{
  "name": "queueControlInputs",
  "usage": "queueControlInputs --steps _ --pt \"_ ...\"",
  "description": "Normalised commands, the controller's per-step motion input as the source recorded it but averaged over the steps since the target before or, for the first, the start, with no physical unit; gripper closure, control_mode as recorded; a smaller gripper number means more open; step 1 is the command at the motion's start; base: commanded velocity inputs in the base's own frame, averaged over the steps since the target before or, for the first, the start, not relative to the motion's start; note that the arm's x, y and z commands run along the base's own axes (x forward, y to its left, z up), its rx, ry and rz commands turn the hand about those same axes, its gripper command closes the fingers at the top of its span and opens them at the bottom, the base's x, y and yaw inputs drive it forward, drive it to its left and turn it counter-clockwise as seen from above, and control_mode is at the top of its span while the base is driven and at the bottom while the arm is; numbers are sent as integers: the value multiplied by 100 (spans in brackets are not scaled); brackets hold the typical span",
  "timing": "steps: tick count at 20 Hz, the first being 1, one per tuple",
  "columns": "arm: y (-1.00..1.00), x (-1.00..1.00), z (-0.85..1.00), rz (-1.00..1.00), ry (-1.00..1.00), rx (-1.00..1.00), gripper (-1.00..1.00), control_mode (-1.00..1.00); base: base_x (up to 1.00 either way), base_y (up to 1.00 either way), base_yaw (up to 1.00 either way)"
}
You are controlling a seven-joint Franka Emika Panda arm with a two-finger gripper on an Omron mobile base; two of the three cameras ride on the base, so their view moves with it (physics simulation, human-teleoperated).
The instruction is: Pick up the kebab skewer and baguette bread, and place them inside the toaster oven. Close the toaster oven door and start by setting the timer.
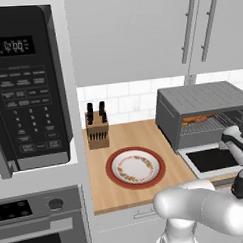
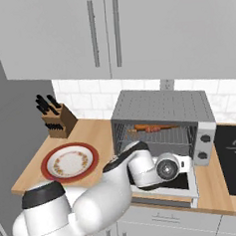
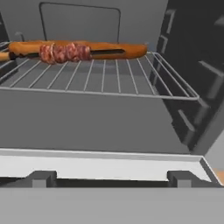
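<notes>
The claw was released, its two small dark tips spread wide with nothing between them, and it hung low in front of the open mouth of the boxy gray metal toaster oven, just above the lowered door. In the hand view the long, narrow orange-brown baguette bread lay ahead of the claw and higher, across the back part of the thin wire rack, well apart from the tips. The kebab skewer, a thin stick threaded with reddish-brown meat chunks, lay along the front of the loaf and touching it, toward the loaf's left end.

The baguette showed rounded ends and a smooth, even crust. The meat chunks sat bunched together in a short run, marbled red and pale, and the dark stick ran out past them on both sides.

The toaster oven door, a dark glass panel in a silver-gray frame, lay folded down flat toward the front edge of the wooden surface. The oven stood at the back right of that surface in the left base view. A round plate with a red rim and patterned centre sat near the front edge, left of the oven, and a wooden knife block with black handles stood by the back edge.
</notes>
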Motion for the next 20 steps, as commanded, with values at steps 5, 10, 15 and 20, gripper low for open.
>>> queueControlInputs --steps 5,10,15,20 --pt "-9 -67 -1 1 8 0 -100 -100 0 0 0" --pt "0 -79 -5 2 23 0 -100 -100 0 0 0" --pt "0 -87 -22 3 25 0 -100 -100 0 0 0" --pt "0 -76 -44 1 13 4 -100 -100 0 0 0"
